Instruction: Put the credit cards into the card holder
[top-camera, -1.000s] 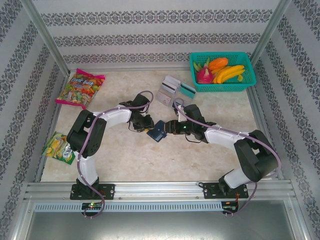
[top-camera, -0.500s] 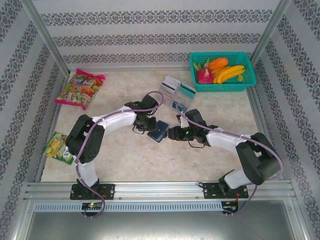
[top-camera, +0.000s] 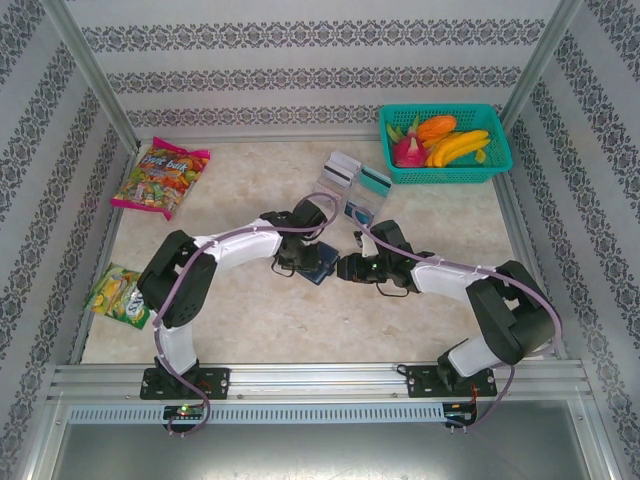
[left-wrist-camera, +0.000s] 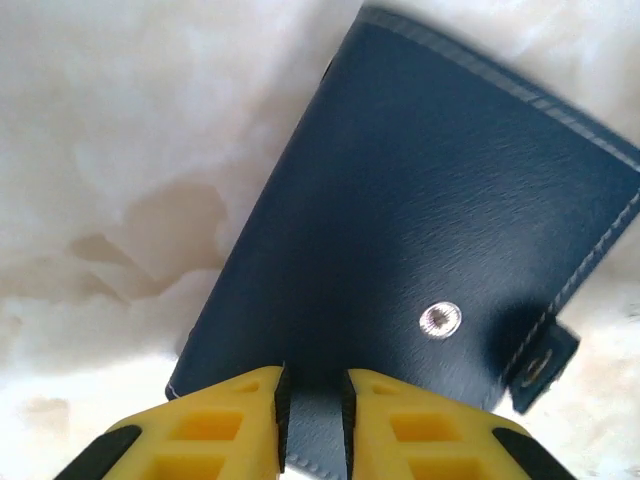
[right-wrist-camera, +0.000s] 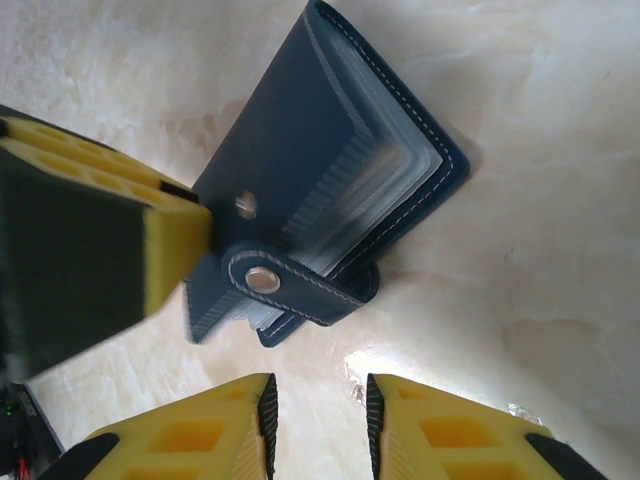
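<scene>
The card holder (top-camera: 322, 263) is a dark navy wallet lying on the marble table between my two grippers. In the left wrist view the card holder (left-wrist-camera: 420, 220) is seen face-on. My left gripper (left-wrist-camera: 315, 385) has its tips narrowly apart over the cover near one edge, pinching nothing. In the right wrist view the card holder (right-wrist-camera: 330, 150) gapes slightly, showing clear sleeves, with its snap tab (right-wrist-camera: 290, 285) undone. My right gripper (right-wrist-camera: 318, 395) stands open just short of that tab, over bare table. The credit cards (top-camera: 340, 173) lie in a loose group behind, with a teal one (top-camera: 376, 180).
A teal mesh basket (top-camera: 440, 176) of fruit stands at the back right. A candy bag (top-camera: 160, 178) lies at the back left and a snack pack (top-camera: 118, 295) at the left edge. Metal frame rails border the table.
My left arm has swung right and its gripper is now over the card holder, which shifted slightly right. My right gripper has drawn back a little from it.
</scene>
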